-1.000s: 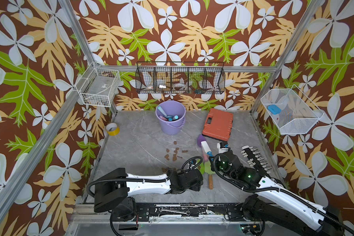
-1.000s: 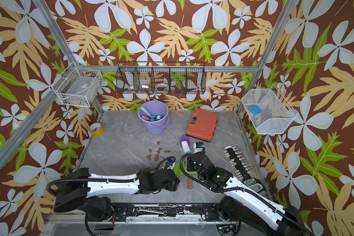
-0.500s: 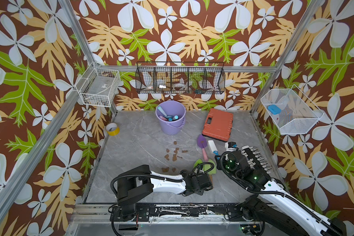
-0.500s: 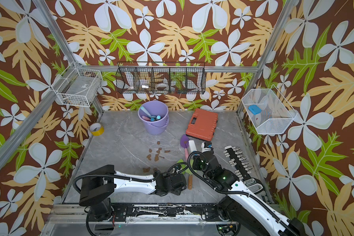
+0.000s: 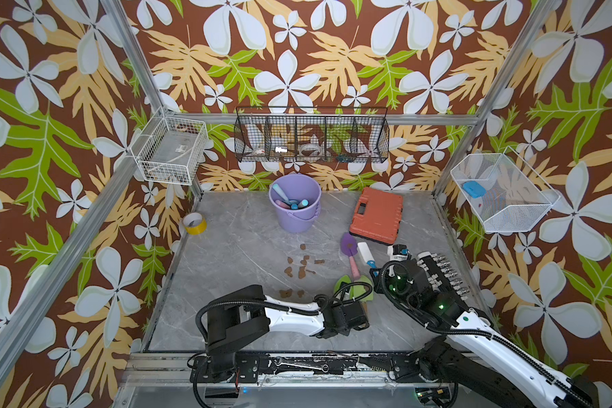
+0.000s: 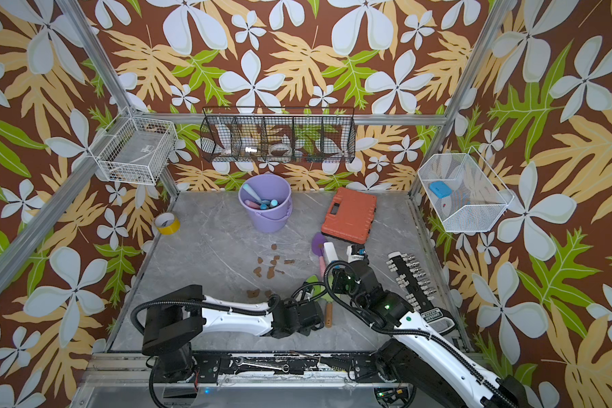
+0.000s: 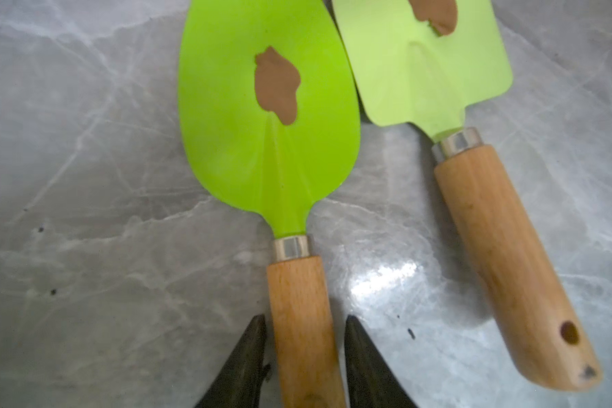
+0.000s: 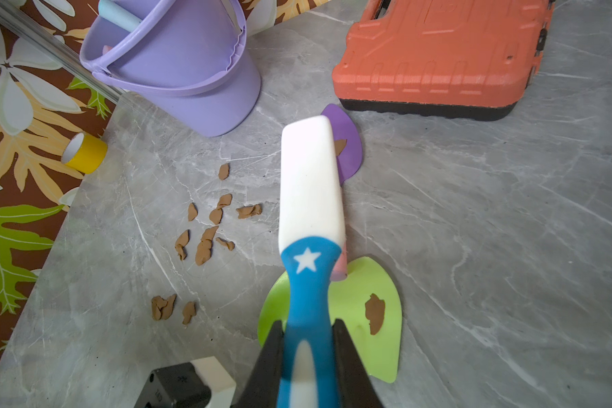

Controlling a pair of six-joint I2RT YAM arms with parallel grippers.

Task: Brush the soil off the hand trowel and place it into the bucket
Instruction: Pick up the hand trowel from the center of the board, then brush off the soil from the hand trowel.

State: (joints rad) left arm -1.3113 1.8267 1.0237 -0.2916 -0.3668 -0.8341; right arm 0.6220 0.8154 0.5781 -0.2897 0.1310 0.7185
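**Left gripper straddles the trowel handle, brush poised over the blade**

On the grey marbled table, well apart from the round lavender plastic bucket on its robot-facing side, the hand trowel with the oval bright-green blade and wooden handle lies flat. Its handle end is toward the left gripper and its blade points away, so the long axis runs straight on from the jaws. Those black jaws sit close on either side of the wood; whether they already pinch it cannot be told. A flat brown blob of soil sits on the blade. The right gripper is clamped on the blue, star-marked handle of a white-headed brush, held above the blade tips with its head toward the bucket. The left arm is nearer the handle, so the lift looks to be its job.
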